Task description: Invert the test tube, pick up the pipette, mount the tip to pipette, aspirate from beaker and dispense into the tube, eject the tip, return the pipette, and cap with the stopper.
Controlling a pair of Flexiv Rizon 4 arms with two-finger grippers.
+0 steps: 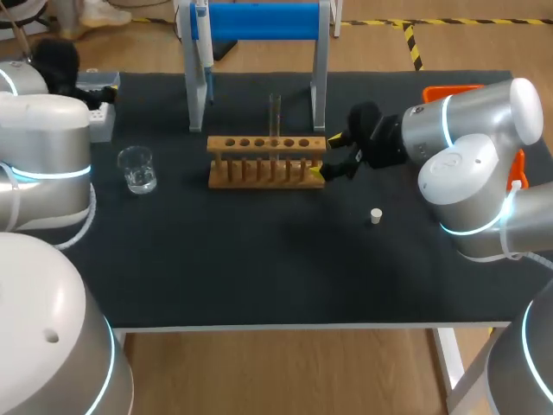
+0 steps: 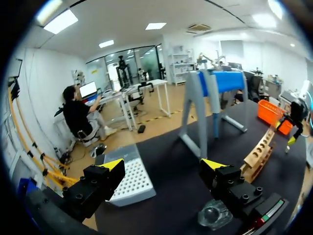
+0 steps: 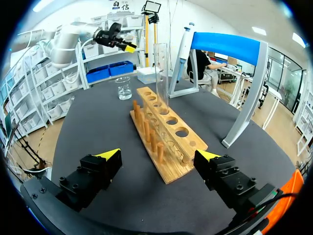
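**Right claw (image 1: 325, 156) wide open by the rack (image 1: 266, 161), test tube (image 1: 275, 112) standing in it**

It's at the wooden rack's right end, holding nothing. Left claw (image 2: 162, 164) is open too, well left of the rack, near the beaker (image 2: 215, 215). Test tube's upright in a middle hole. Stopper (image 1: 376, 215) lies on the table (image 1: 259, 268) right of the rack, apart from it.

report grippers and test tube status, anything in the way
Left gripper open, over the tip box. Right gripper open, at the rack's end. Test tube upright in the rack, not held. Nothing seen between it and the right gripper.
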